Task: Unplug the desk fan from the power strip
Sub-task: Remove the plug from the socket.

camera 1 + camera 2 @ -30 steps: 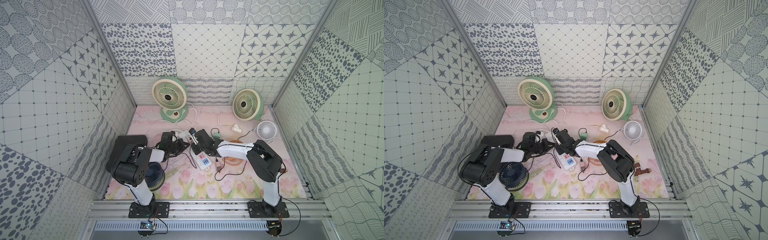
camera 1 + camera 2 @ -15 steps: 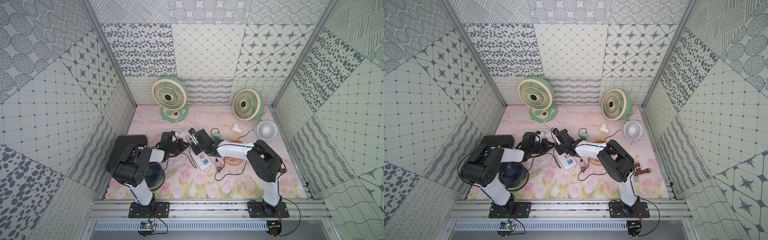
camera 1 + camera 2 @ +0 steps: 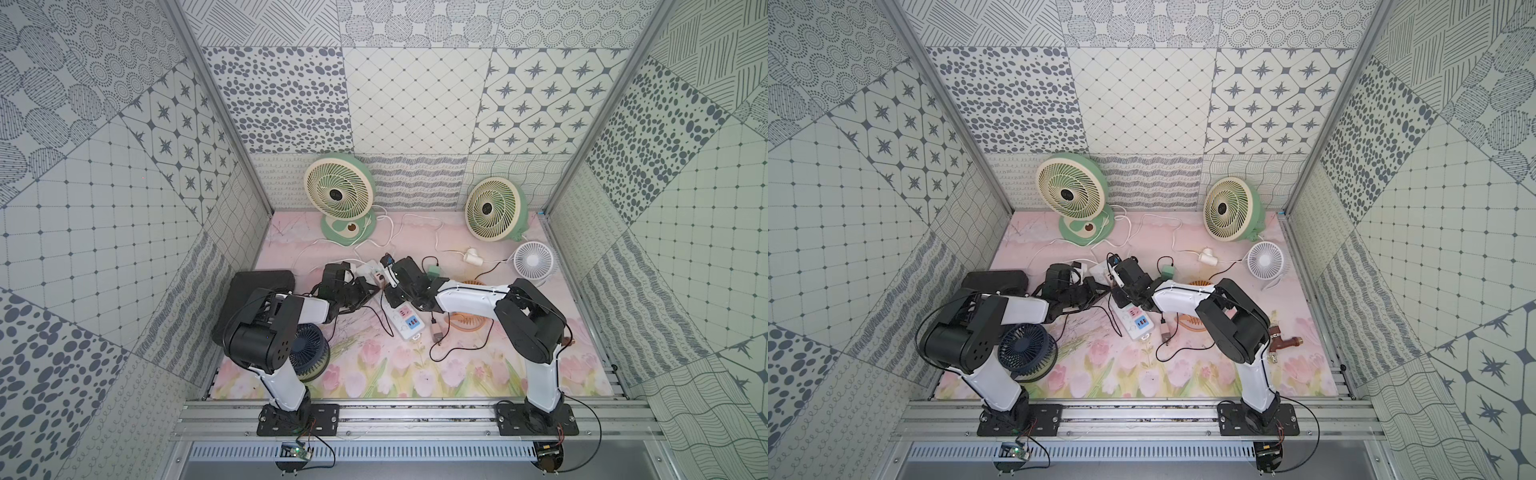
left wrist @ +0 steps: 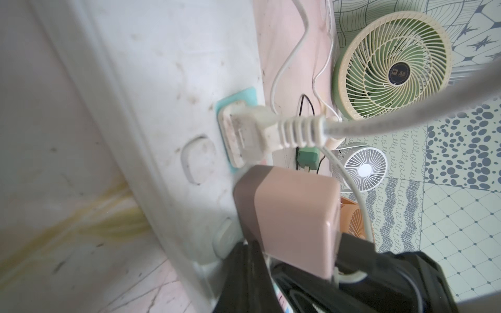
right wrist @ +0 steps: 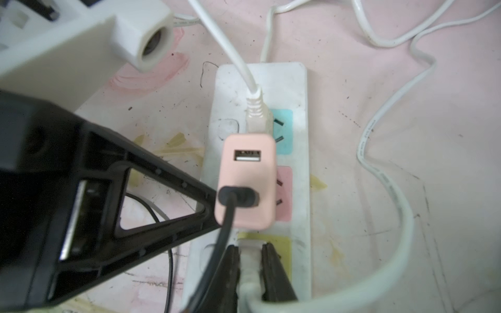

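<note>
On the left, the left gripper (image 3: 368, 289) sits low with its jaws clenched, its tip just beside a pink adapter (image 5: 246, 181) plugged into the power strip (image 5: 298, 89). The strip lies flat at the middle of the floral worktop (image 3: 374, 374), between the two arms. From the right, the right gripper (image 5: 250, 248) has its jaws grasping a white plug (image 5: 248, 271) at the strip's yellow socket (image 5: 282, 244).

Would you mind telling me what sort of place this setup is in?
Likely a robot test booth, not a home: patterned panel walls box in a floral mat, two arms are bolted to an aluminium rail, and several fans sit around a power strip.
</note>
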You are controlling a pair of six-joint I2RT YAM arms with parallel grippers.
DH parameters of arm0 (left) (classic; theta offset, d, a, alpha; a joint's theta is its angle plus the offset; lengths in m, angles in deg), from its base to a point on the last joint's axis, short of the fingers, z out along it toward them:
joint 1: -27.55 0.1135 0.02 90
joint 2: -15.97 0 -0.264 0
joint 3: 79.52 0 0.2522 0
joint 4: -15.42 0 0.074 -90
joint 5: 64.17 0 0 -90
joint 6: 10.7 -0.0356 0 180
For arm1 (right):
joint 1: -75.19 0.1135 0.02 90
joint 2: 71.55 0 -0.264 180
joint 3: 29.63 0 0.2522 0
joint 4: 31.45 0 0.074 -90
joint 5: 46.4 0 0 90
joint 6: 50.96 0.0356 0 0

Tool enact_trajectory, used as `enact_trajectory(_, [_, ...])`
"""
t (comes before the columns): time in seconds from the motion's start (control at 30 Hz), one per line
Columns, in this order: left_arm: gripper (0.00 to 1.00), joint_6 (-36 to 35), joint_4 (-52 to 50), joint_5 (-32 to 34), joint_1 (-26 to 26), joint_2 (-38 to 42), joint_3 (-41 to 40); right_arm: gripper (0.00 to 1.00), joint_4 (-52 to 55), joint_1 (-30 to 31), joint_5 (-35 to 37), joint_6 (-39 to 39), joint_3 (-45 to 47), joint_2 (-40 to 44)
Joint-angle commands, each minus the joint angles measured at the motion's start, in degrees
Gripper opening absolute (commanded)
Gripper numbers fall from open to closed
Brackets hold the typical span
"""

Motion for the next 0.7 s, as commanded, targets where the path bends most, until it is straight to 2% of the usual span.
enact_trajectory(0.0, [0.00,-1.7,-7.0,2.2,0.0,-0.4,0.0,0.03,-1.4,2.6,4.4,-4.0,-3.5,-0.3])
enact_trajectory(0.1, [0.00,-1.8,-7.0,2.3,0.0,-0.3,-0.2,0.03,-1.7,2.3,5.6,-3.8,-2.8,0.3])
enact_trajectory(0.27, [0.00,-1.9,-6.9,2.4,0.1,-0.3,-0.3,0.03,-5.2,-0.9,-3.4,1.6,-0.1,1.6])
enact_trajectory(0.37, [0.00,-1.8,-6.8,2.3,0.0,-0.5,-0.2,0.03,-5.3,-0.9,-5.4,2.1,-0.4,1.4])
enact_trajectory(0.53, [0.00,-1.5,-6.7,2.2,0.1,-0.5,-0.2,0.04,-1.6,3.5,4.0,-3.9,-3.6,-0.5])
enact_trajectory(0.6, [0.00,-1.5,-6.7,2.1,0.0,-0.5,-0.2,0.04,-1.7,3.3,4.4,-3.0,-3.4,-0.4])
enact_trajectory(0.67, [0.00,-1.4,-6.6,2.1,0.1,-0.3,-0.2,0.04,-3.2,1.7,1.7,-0.2,-1.9,0.3])
